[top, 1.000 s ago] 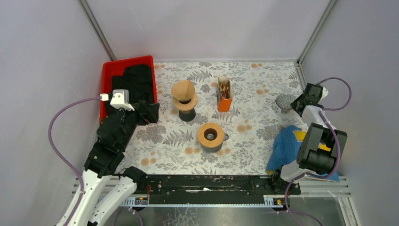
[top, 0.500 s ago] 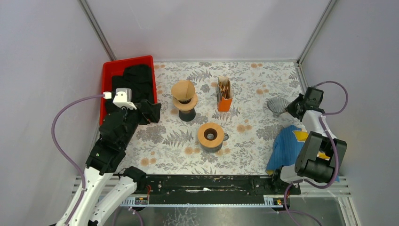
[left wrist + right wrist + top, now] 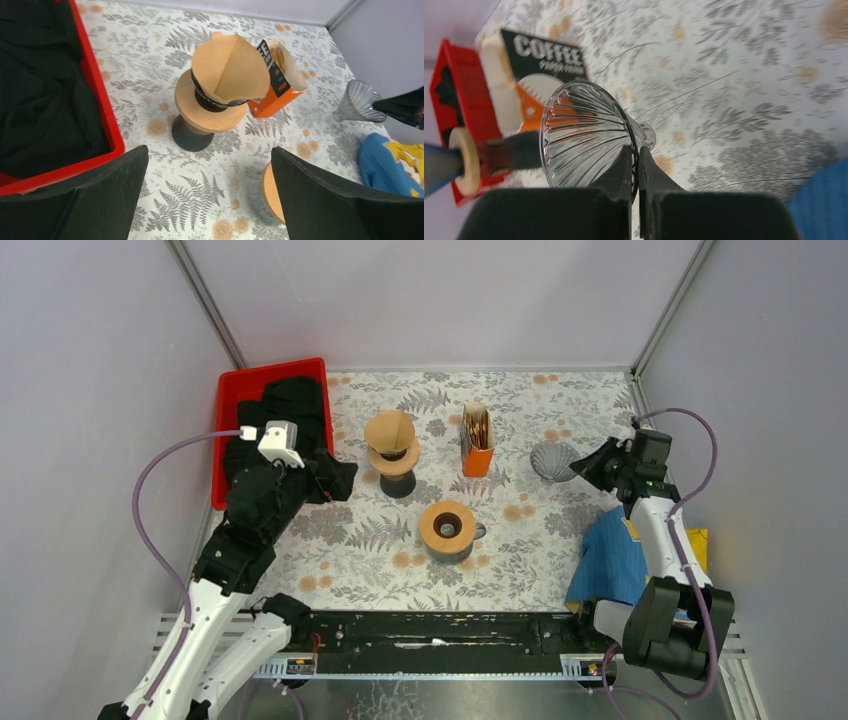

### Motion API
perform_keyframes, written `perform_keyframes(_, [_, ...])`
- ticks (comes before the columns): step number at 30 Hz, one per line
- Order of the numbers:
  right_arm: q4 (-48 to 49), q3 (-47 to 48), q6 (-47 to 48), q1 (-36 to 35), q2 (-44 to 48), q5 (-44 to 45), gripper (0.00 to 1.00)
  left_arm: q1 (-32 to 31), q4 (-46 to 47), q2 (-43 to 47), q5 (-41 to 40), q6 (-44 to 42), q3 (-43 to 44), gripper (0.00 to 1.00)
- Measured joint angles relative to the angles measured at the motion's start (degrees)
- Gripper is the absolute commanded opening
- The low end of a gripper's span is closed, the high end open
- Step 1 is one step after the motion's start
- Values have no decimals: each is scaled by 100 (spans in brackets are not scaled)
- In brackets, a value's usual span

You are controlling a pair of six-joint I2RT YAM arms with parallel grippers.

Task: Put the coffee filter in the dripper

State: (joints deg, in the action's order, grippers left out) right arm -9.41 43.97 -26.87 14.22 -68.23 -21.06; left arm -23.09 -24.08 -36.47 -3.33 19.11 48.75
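Right wrist view is showing the right gripper pinching the fragile glass dripper, apparently by its rim, while the wide-open left gripper is hovering near the flimsy paper filter on the wooden stand, best pinched by its edge.

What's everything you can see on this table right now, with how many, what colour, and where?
bin: one, red, back left
cloth: one, black, in the bin
stand: one, wood on a dark base, right of the bin
filter: one, brown, sitting in the stand
box: one, orange, back centre
ring: one, wood, centre
dripper: one, clear glass, right of the box
towel: one, blue with yellow, front right
table: one, floral grey
left end effector: one, black, open, by the bin
right end effector: one, black, shut on the dripper
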Motion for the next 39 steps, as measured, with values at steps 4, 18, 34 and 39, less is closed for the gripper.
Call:
perform_keyframes(4, [-138,0,15,-494,304,-210,0,0,-7,-87,341,232,0,100])
perform_keyframes(18, [-929,136,297,-2297,1027,-420,0,0,-101,-542,1532,1305,-2,100])
perform_keyframes(34, [-935,472,37,-3689,1239,-498,0,-356,179,-1027,2247,2214,-474,94])
perform_keyframes(39, [-914,481,-11,-4098,1049,-367,0,-595,382,-1130,2245,2411,-564,89])
